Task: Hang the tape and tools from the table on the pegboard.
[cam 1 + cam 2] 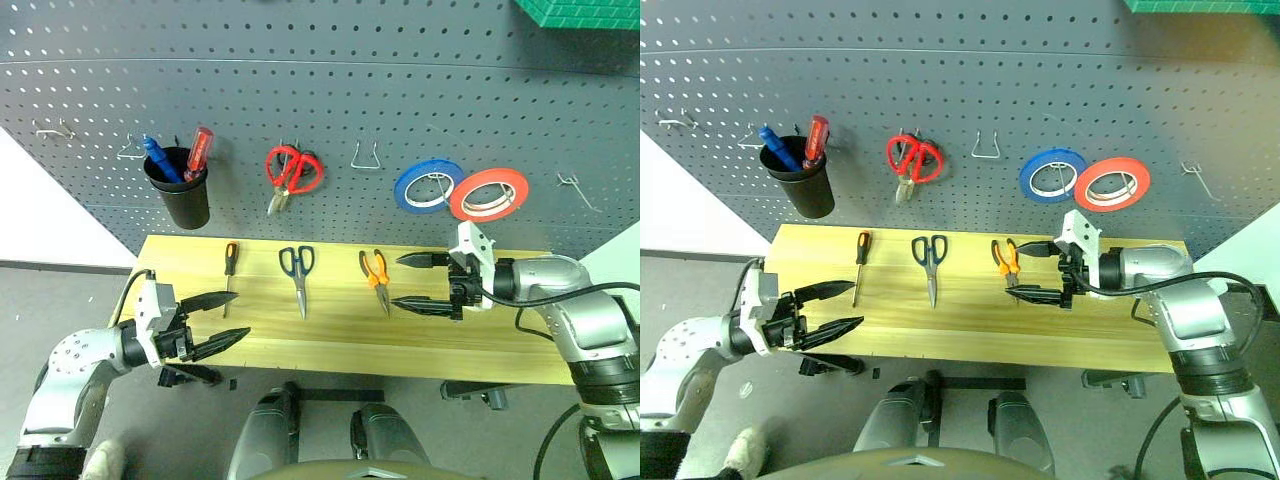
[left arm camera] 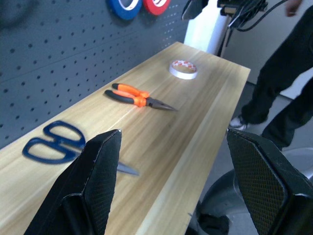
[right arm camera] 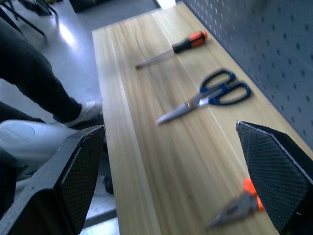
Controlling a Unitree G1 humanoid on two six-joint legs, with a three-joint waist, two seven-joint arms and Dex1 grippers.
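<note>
On the light wooden table lie a small orange-and-black screwdriver, dark-blue-handled scissors and orange-handled pliers, all in a row near the dark grey pegboard. The white ring of tape lies flat toward the table's right end, past the pliers. My left gripper hovers open at the table's left front corner, pointing right, with nothing in it. My right gripper stands open just right of the pliers, pointing left, also with nothing between its fingers.
On the pegboard hang a black cup with a blue pen and a red-handled screwdriver, red scissors, a blue tape roll and a red-orange roll. Bare wire hooks sit between them. A person's legs stand beyond the table's right end.
</note>
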